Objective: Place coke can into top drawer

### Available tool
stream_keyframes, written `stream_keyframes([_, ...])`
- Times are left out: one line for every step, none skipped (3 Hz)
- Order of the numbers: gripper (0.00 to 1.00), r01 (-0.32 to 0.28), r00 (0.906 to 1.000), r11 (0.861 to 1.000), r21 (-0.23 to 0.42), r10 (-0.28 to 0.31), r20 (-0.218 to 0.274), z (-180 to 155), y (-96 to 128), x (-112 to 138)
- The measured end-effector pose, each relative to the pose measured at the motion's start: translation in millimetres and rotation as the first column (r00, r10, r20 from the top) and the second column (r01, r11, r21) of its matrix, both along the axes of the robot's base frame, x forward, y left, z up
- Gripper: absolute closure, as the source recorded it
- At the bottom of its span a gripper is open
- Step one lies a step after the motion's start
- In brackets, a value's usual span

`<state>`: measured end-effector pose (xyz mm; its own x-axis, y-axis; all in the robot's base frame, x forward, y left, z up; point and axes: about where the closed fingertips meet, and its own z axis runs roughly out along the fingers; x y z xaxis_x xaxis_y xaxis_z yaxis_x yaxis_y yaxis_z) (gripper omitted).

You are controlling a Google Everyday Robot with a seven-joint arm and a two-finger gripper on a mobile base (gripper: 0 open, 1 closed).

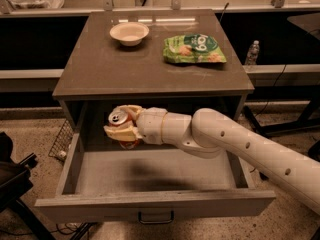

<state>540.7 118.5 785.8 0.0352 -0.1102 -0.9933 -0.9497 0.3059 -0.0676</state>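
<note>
- Claw (121,123) pinches the coke can (118,117), held above the far-left interior of the open top drawer (150,202).
- Advise lowering straight until its base nears the drawer floor, clear of the left wall, before release.

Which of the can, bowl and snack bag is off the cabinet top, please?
The coke can: the gripper holds it above the open top drawer; bowl and bag rest on the cabinet.

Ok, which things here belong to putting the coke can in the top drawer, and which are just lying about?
Job: coke can, gripped by the tool above the open top drawer.
Lying about: white bowl, green snack bag, water bottle.
</note>
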Motion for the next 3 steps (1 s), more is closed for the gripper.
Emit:
stream_keyframes([1.0, -0.071, 0.9973, 0.997, -0.003, 0.071, -0.02, -26.7, 3.7, 0.1])
stream_keyframes([1.0, -0.103, 0.9942, 0.994, 0.027, 0.104, -0.027, -45.8, 9.0, 2.9])
stream_keyframes([1.0, -0.123, 0.9923, 0.988, 0.097, 0.122, 0.018, -68.9, 8.7, 2.1])
